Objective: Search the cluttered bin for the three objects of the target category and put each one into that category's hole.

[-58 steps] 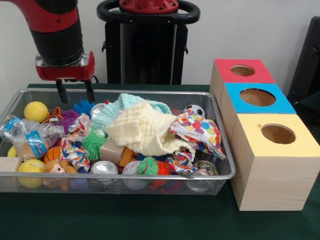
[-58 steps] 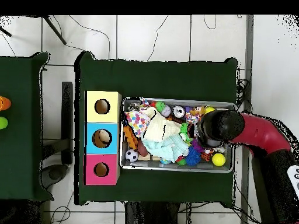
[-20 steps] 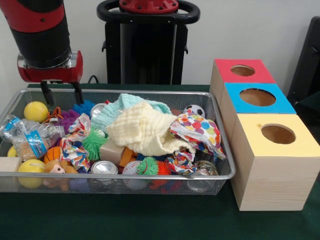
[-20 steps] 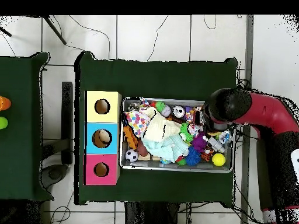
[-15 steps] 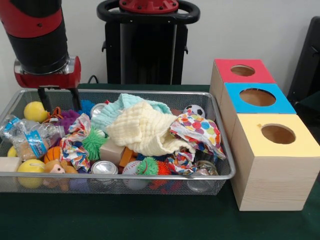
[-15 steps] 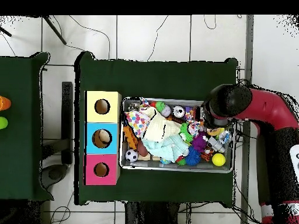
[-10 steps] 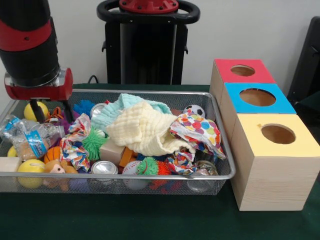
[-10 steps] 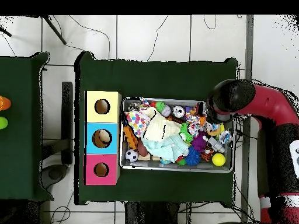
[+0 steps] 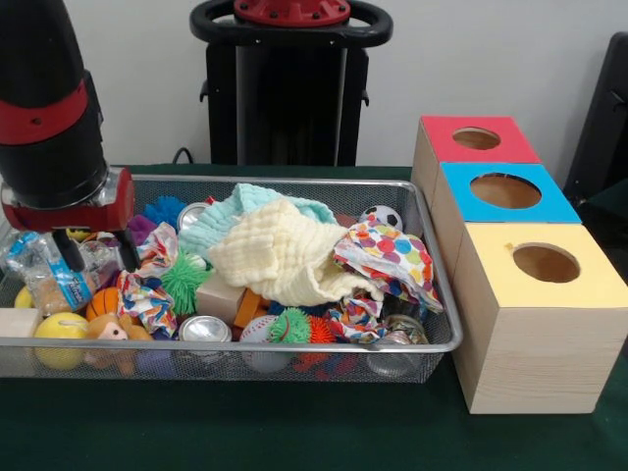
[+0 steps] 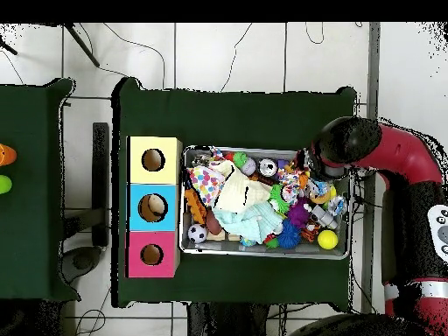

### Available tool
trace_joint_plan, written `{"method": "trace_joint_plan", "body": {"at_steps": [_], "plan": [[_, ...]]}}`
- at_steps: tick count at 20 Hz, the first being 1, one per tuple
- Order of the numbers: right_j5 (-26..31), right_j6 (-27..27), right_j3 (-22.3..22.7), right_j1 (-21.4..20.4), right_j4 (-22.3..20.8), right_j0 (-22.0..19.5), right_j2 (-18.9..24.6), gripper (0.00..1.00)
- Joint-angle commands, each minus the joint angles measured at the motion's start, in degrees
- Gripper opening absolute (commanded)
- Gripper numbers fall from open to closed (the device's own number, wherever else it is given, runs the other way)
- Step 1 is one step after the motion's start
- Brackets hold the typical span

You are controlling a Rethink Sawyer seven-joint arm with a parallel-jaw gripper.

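Red-and-black arm (image 9: 49, 118) — round, glossy

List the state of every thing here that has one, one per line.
gripper: open, held above the bin's end
wire bin: full of clutter
cream cloth: crumpled on top
red-topped box: hole unblocked
blue-topped box: hole unblocked
yellow-topped box: hole unblocked

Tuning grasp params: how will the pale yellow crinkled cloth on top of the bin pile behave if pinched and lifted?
The pale yellow crinkled cloth lies in loose folds, so it is probably floppy and light. It drapes over neighbouring toys, so lifting may drag or uncover them.
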Motion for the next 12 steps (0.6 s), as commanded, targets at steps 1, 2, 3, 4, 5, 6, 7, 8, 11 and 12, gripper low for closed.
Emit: {"method": "trace_joint_plan", "body": {"at_steps": [1, 2, 3, 4, 5, 6, 7, 8, 11, 12], "plan": [[-3.34, -16.84, 4.97, 0.24, -4.8, -0.83, 2.12, 1.0], [-3.07, -16.71, 5.96, -0.93, -4.54, -0.81, 2.09, 1.0], [-3.33, -16.43, 6.93, -1.69, -4.49, -0.95, 2.04, 1.0], [-4.34, -16.55, 9.27, -3.07, -4.31, -1.85, 2.01, 1.0], [-4.88, -16.87, 10.13, -3.27, -4.36, -2.46, 2.21, 1.0], [-5.42, -17.18, 10.99, -3.46, -4.41, -3.06, 2.42, 1.0], [-5.94, -17.53, 11.62, -3.6, -4.62, -3.56, 2.51, 1.0], [-7.14, -17.82, 12.8, -3.87, -4.85, -4.11, 2.67, 1.0], [-9.16, -18.51, 14.63, -3.81, -5.44, -5.59, 3.08, 1.0], [-9.44, -18.85, 14.74, -3.51, -5.67, -5.96, 3.25, 1.0]]}}
